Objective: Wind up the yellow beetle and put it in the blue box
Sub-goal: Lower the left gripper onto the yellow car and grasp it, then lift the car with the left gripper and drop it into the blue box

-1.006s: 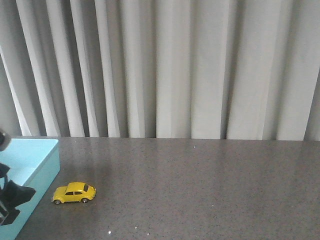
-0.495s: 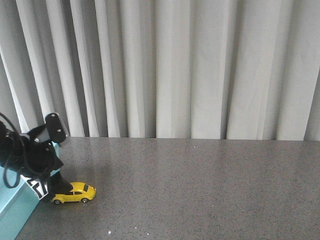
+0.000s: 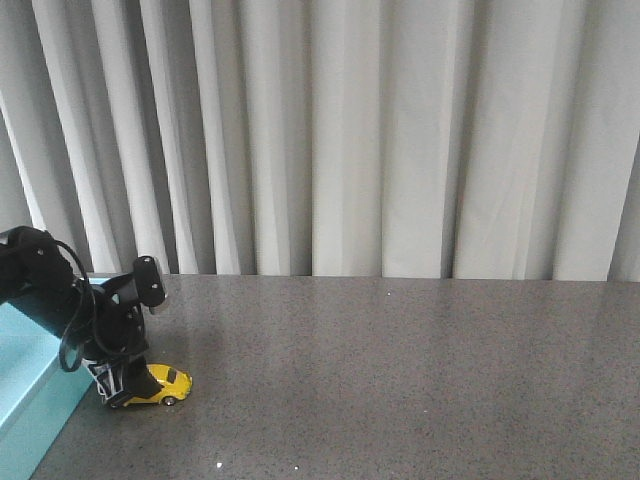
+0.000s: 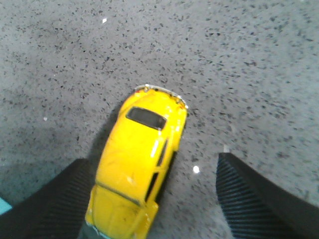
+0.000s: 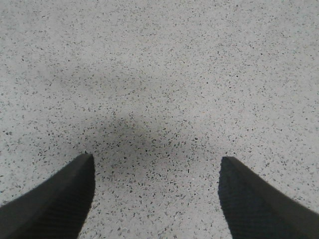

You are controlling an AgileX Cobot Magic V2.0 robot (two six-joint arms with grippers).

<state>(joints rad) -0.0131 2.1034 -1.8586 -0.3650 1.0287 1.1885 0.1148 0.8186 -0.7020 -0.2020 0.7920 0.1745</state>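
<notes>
The small glossy yellow beetle car (image 4: 140, 169) sits on the speckled grey desk (image 3: 400, 380), just beside the pale turquoise-blue box (image 3: 30, 375). The left pincer (image 4: 149, 199) straddles it, fingers apart (one nearly touching its flank), presumably lined up to grip. The right pincer (image 5: 154, 194) gapes over bare desk.

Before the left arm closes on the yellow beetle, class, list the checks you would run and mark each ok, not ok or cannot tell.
1. Left end effector open: ok.
2. Yellow beetle between its fingers: ok, though nearer one finger, so off-centre.
3. Beetle on its wheels on the table: ok.
4. Blue box close beside the beetle: ok.
5. Box interior free: cannot tell, mostly out of frame.
6. Right end effector open, over bare table: ok.
</notes>
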